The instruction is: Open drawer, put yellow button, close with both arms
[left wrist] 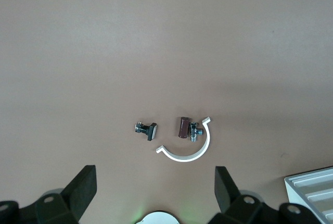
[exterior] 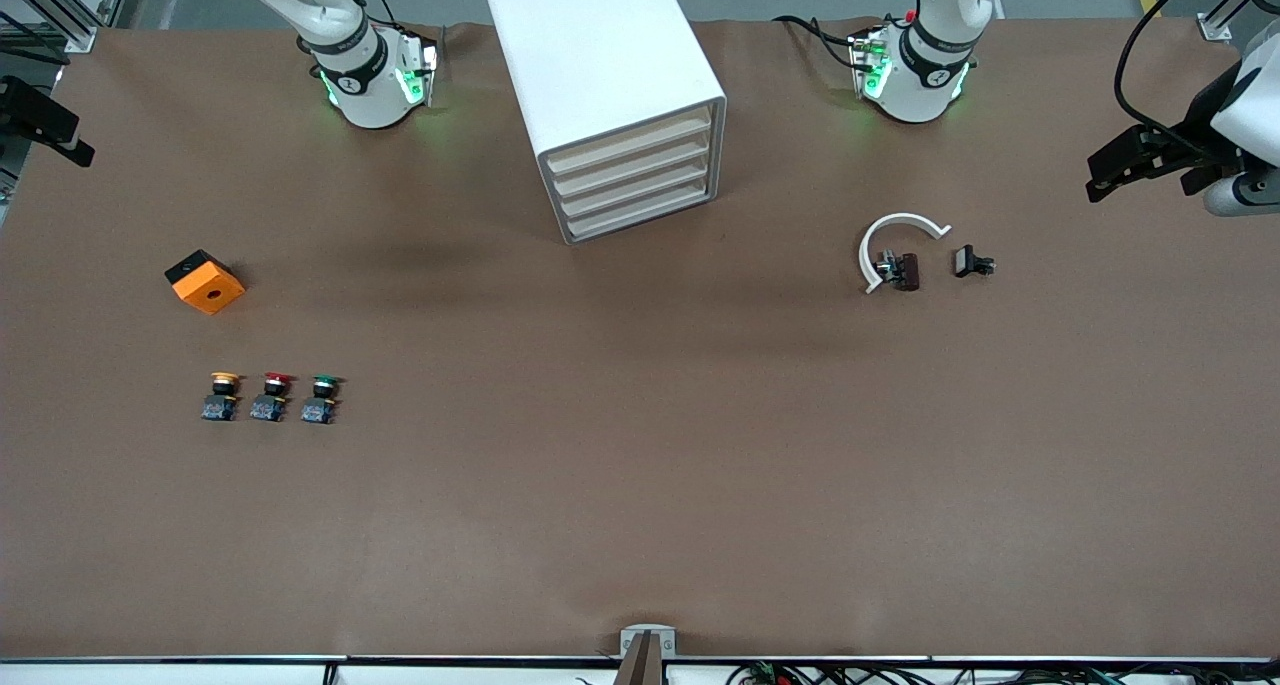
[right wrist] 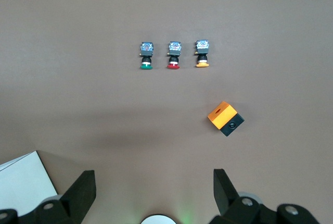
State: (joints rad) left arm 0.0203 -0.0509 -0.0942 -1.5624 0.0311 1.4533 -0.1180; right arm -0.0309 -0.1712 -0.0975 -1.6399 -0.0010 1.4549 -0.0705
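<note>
The white cabinet [exterior: 610, 95] stands between the two arm bases. Its uppermost drawer [exterior: 628, 137] is shut, like the three below it. The yellow button [exterior: 222, 395] stands toward the right arm's end of the table, at the outer end of a row with a red-capped button [exterior: 272, 397] and a green-capped one [exterior: 321, 398]. It also shows in the right wrist view [right wrist: 202, 52]. My right gripper [right wrist: 154, 193] is open and empty, high above the table. My left gripper [left wrist: 155, 193] is open and empty, high over the left arm's end [exterior: 1150, 165].
An orange and black cube [exterior: 205, 281] lies farther from the front camera than the buttons. Toward the left arm's end lie a white curved piece [exterior: 893, 240], a brown part [exterior: 905, 270] and a small black part [exterior: 970, 262]. The cabinet's corner shows in both wrist views [left wrist: 312, 190] [right wrist: 23, 182].
</note>
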